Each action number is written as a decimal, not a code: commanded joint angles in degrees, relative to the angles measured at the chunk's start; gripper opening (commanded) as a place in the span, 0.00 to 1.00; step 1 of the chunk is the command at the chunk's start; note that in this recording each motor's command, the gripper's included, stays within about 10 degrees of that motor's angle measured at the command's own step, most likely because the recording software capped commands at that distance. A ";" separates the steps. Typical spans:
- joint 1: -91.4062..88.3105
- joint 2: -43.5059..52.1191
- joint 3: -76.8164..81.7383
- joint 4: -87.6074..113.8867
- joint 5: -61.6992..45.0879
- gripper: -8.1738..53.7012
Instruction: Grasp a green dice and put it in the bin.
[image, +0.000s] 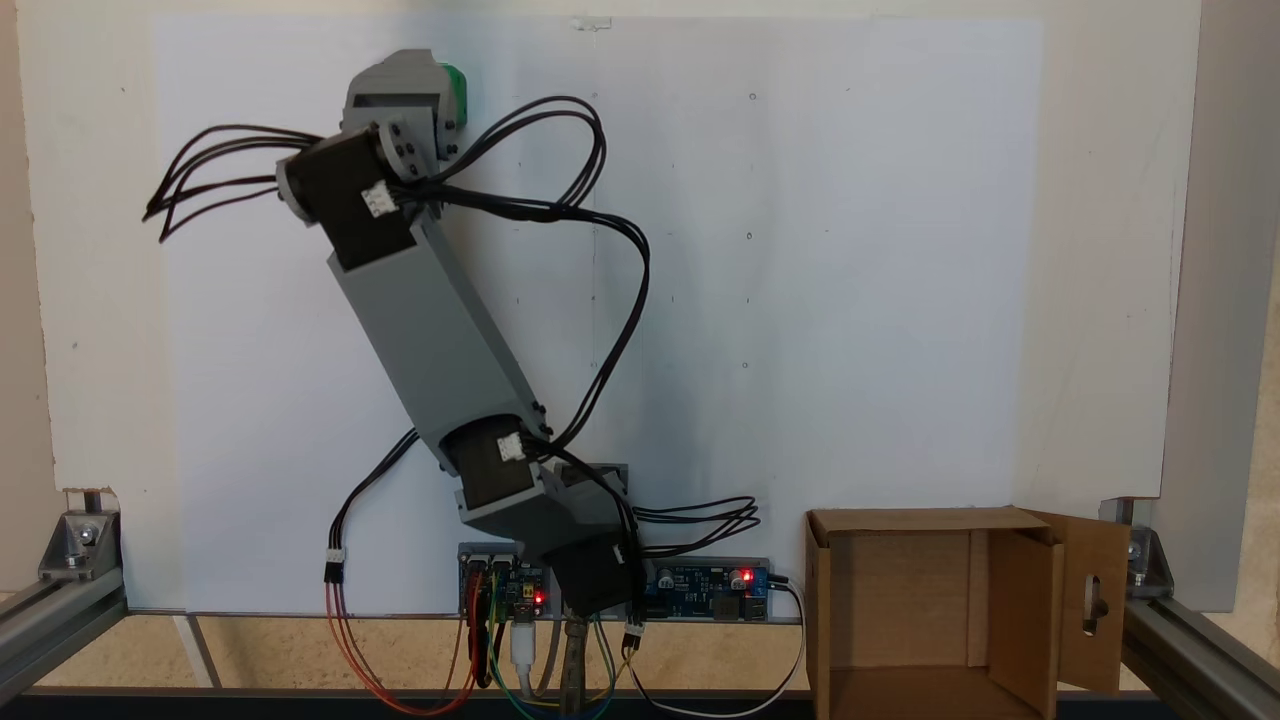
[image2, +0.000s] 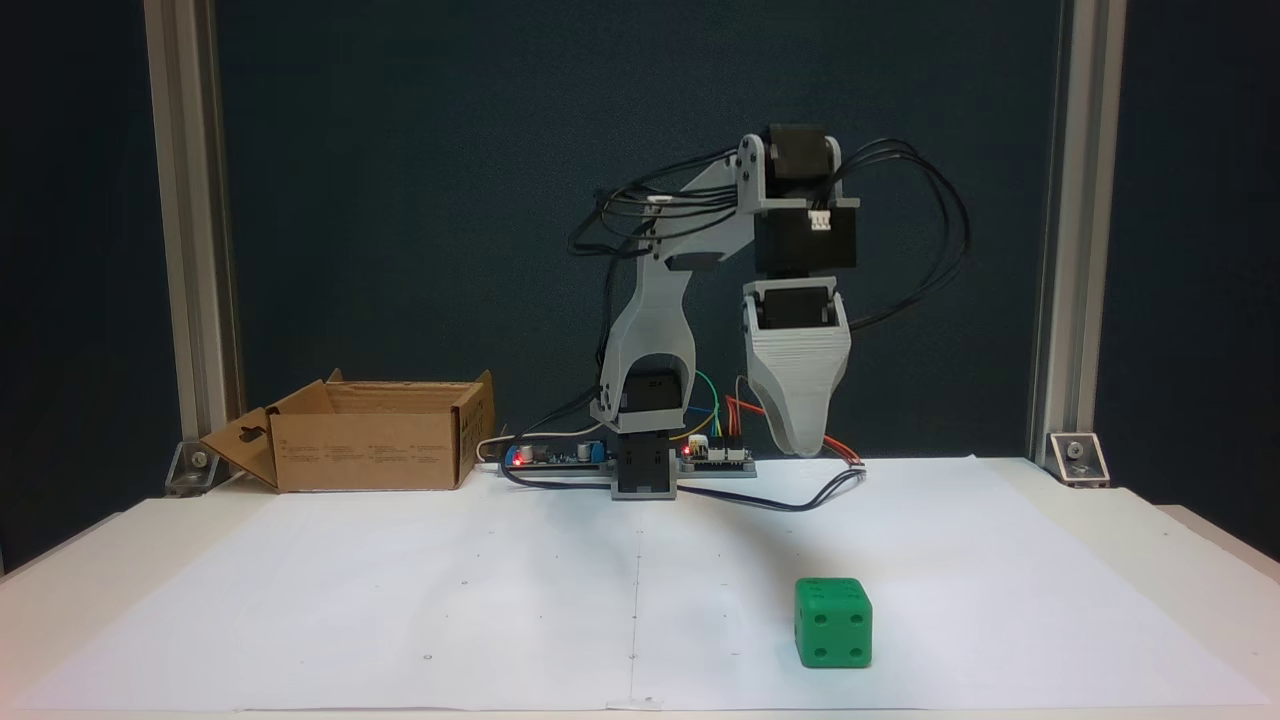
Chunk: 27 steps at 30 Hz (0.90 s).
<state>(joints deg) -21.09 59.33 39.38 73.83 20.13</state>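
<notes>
- The step in hand looked like the approach: the gripper (image2: 797, 440) hung in the air above the white paper sheet (image2: 500, 600), pointing down, with nothing seen in it, and the grasp was not yet made.
- Its jaws lay one behind the other in the front fixed view, and the top fixed view showed only its grey back, so I could not tell whether the fingers were spread or pressed together.
- The green dice (image2: 833, 622) sat on the sheet nearer the camera than the gripper and a little to its right in that view; from above, a green sliver (image: 455, 95) peeked out beside the gripper (image: 400, 90).
- The next move would call for lowering over the dice with the jaws apart on two opposite faces.
- The bin (image2: 375, 440), an open cardboard box, stood well apart from the dice, beyond the arm's base on the left.
- Loose cables (image2: 800, 495) and the circuit boards (image2: 715, 455) lay at the back by the arm's base; the carry should stay clear of them.
</notes>
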 joint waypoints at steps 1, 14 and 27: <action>0.62 0.35 -3.87 1.85 4.04 0.84; -0.09 -1.14 -5.71 -0.35 6.33 0.84; -0.26 -6.24 -5.71 -3.78 6.68 0.84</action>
<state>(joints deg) -21.27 52.56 36.65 70.84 23.47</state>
